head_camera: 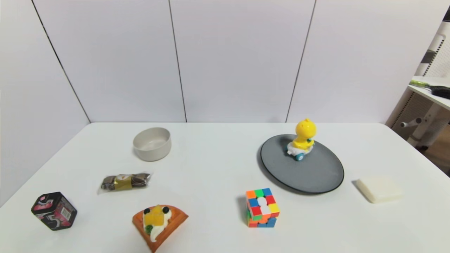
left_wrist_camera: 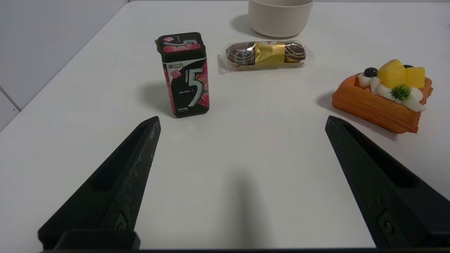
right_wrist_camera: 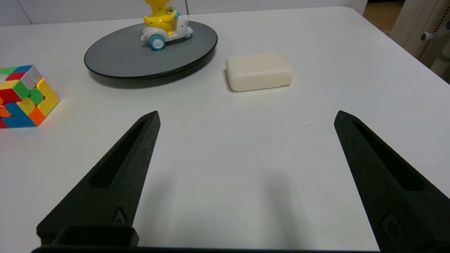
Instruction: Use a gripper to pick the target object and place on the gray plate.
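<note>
The yellow duck toy [head_camera: 302, 139] with white base and blue wheels stands upright on the far part of the gray plate [head_camera: 309, 172] at the table's right. It also shows in the right wrist view [right_wrist_camera: 164, 23] on the plate [right_wrist_camera: 123, 56]. My right gripper [right_wrist_camera: 246, 117] is open and empty over bare table, well short of the plate. My left gripper [left_wrist_camera: 242, 121] is open and empty over bare table near the front left. Neither gripper shows in the head view.
A puzzle cube [head_camera: 262, 207], a pale soap-like block [head_camera: 379, 188], an orange waffle wedge [head_camera: 159, 225], a black-and-pink gum box [head_camera: 53, 211], a wrapped chocolate snack [head_camera: 125, 181] and a beige bowl [head_camera: 152, 143] lie on the white table. A side desk [head_camera: 430, 92] stands far right.
</note>
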Available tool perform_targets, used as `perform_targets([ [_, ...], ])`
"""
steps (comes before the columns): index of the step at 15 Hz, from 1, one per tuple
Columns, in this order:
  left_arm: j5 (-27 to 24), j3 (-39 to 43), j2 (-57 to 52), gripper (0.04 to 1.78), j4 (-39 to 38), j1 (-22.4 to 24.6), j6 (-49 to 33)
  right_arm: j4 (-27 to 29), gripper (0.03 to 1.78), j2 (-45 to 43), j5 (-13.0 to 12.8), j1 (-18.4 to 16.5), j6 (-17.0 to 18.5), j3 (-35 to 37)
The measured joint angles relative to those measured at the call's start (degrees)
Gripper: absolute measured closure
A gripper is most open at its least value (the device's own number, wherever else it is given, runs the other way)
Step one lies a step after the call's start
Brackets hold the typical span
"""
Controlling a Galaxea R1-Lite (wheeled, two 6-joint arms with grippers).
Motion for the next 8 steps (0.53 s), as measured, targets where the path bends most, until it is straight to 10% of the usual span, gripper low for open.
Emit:
perform_targets([
  [8, -0.01, 0.0, 0.02, 0.13, 0.0, 0.0, 0.02, 0.02, 0.1, 0.0, 0.09, 0.0, -0.44, 0.0],
])
